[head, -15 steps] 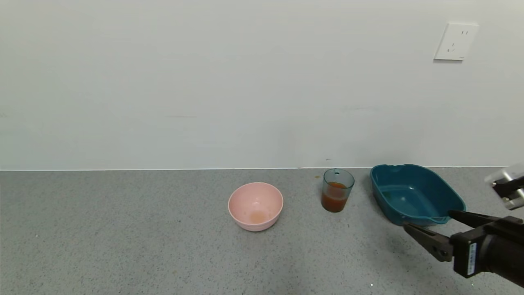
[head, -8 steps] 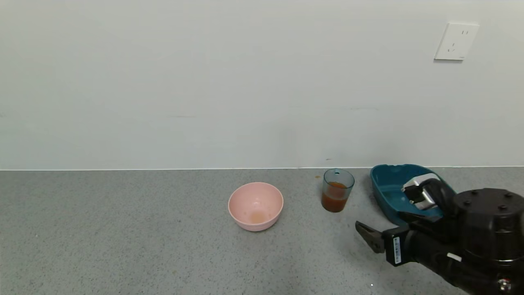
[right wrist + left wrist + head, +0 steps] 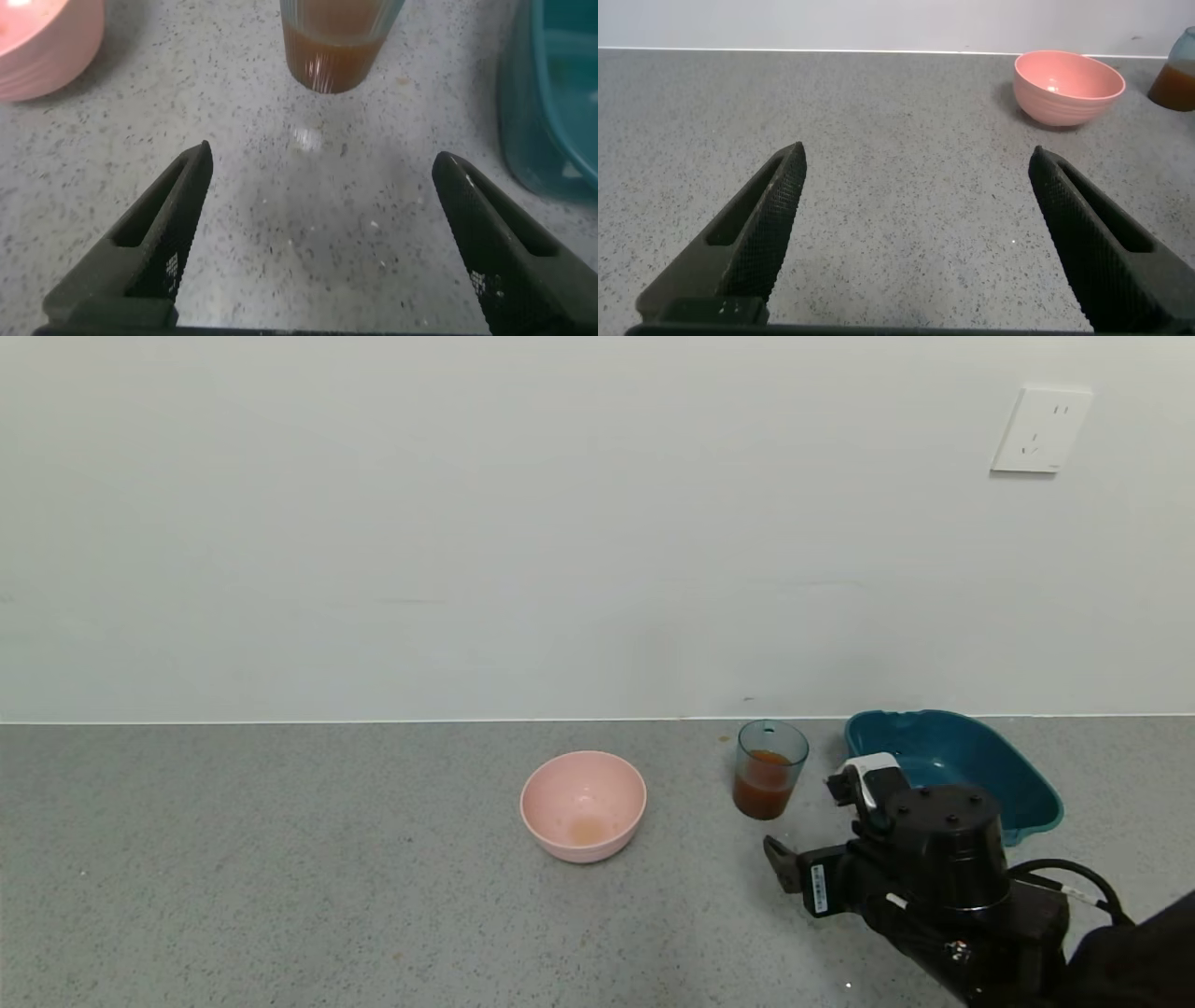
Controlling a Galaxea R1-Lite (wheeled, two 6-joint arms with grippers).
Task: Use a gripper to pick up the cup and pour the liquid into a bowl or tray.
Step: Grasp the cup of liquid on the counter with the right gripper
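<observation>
**Right gripper lining up on the cup**

Right gripper (image 3: 318,233) spread wide, low over the counter (image 3: 280,896), just short of the cup (image 3: 770,770). Judgement: advance level, centre the cup between the jaws, clamp mid-wall, keep it vertical. Cup stands upright, long axis vertical, mouth up, between pink bowl (image 3: 583,805) and teal basin (image 3: 1027,784), liquid (image 3: 763,793) inside. Left gripper (image 3: 920,233) idle, spread.

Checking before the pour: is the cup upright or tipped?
Upright: the cup stands on the counter, orange-brown liquid level inside, rim up, ahead of the open right gripper.
</observation>
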